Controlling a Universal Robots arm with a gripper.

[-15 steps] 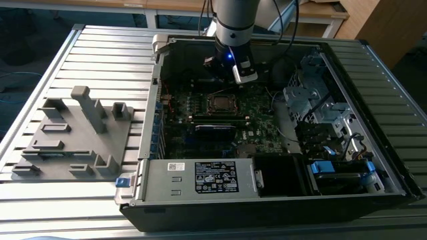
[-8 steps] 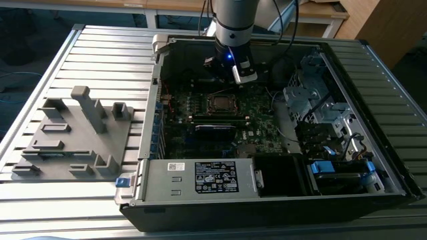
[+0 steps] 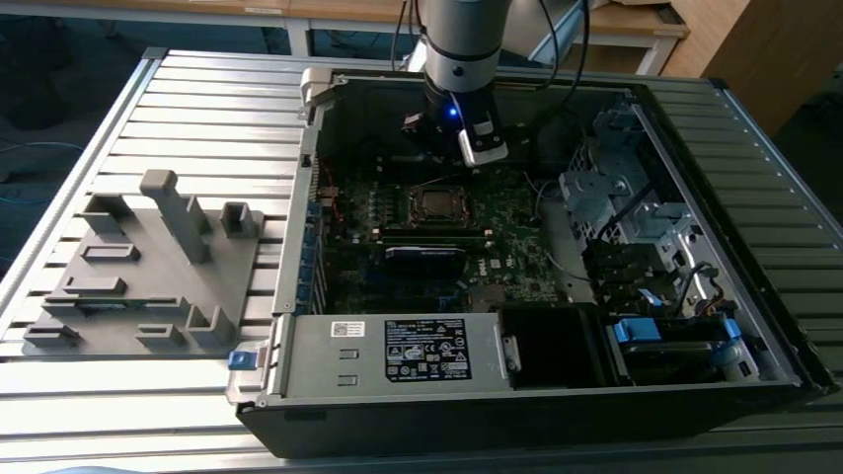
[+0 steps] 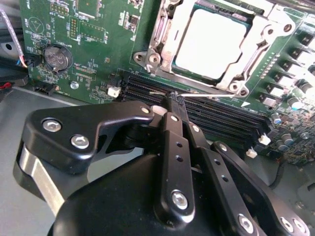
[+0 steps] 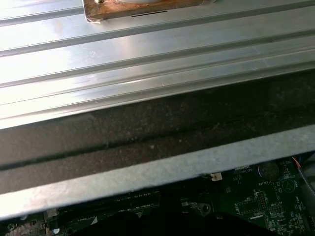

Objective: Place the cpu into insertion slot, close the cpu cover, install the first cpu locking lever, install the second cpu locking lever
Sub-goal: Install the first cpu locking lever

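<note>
Open computer case (image 3: 298, 247) lying on a ribbed metal table (image 3: 197, 109), with the arm reaching down into it from the far edge. The gripper (image 3: 481, 150) hangs over the green circuit board (image 3: 514, 222), just beyond the insertion slot (image 3: 435, 202) and inside the case's rear wall.

In the second wrist view the cpu (image 4: 211, 44) lies flat in the insertion slot (image 4: 147, 58), its pale metal top showing through the window of the cpu cover (image 4: 170, 42), which lies down over the chip's edges. A thin wire locking lever (image 4: 209, 93) runs along the slot's near edge, between the slot and the long black memory slots (image 4: 221, 115). The jaws of the gripper (image 4: 172, 101) are drawn together with no gap showing, their tips at the free end of that lever. Whether they pinch the wire or only touch it cannot be told.

A coin cell (image 4: 58, 56) sits well apart on the board. The power supply box (image 3: 395, 351) fills the case's near edge. A grey fixture (image 3: 145, 267) stands on the table at the exterior view's left, apart from the case.
</note>
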